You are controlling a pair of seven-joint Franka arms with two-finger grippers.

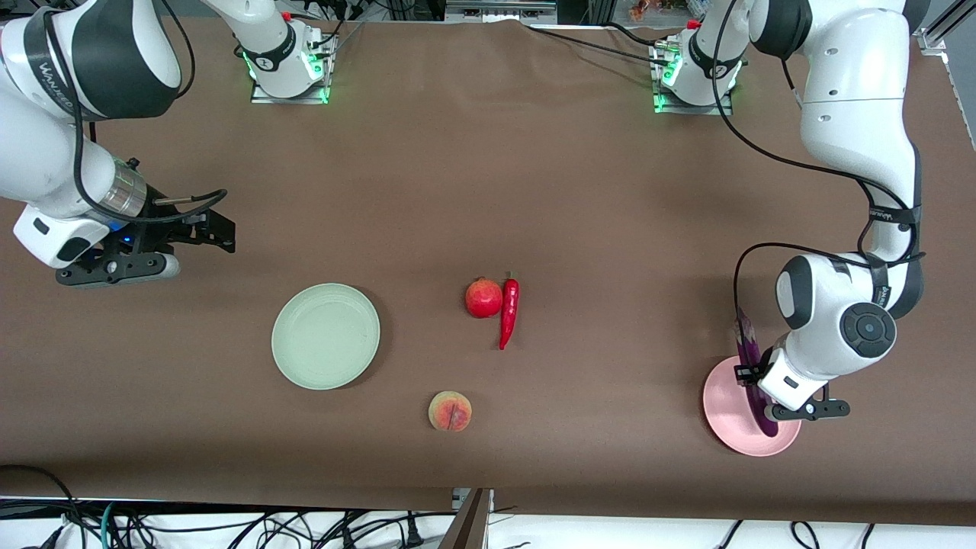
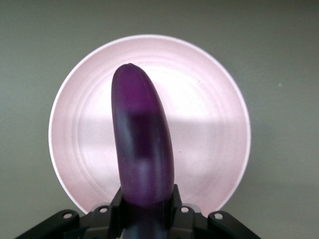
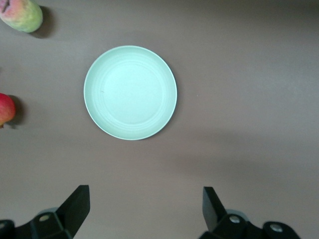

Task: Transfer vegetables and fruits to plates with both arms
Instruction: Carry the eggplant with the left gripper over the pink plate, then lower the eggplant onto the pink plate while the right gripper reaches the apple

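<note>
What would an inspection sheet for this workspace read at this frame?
Surface: brown table cover.
Job's things: eggplant held over pink plate; green plate bare; pomegranate beside chili; peach nearer the camera.
Clutter: nothing seen.
Grippers: left gripper shut on eggplant; right gripper open, moving over bare table.
Cables: black cables along the arms, more at the table edge.
Surroundings: arm bases with green lights.

Colours on your brown table

You have a glossy purple eggplant [image 2: 142,149] over a pale pink plate [image 2: 209,124], a mint green plate [image 1: 325,336], a red pomegranate [image 1: 483,298] beside a red chili [image 1: 508,309], a yellowish-pink blushed peach [image 1: 450,411], and white arms with black grippers.
</note>
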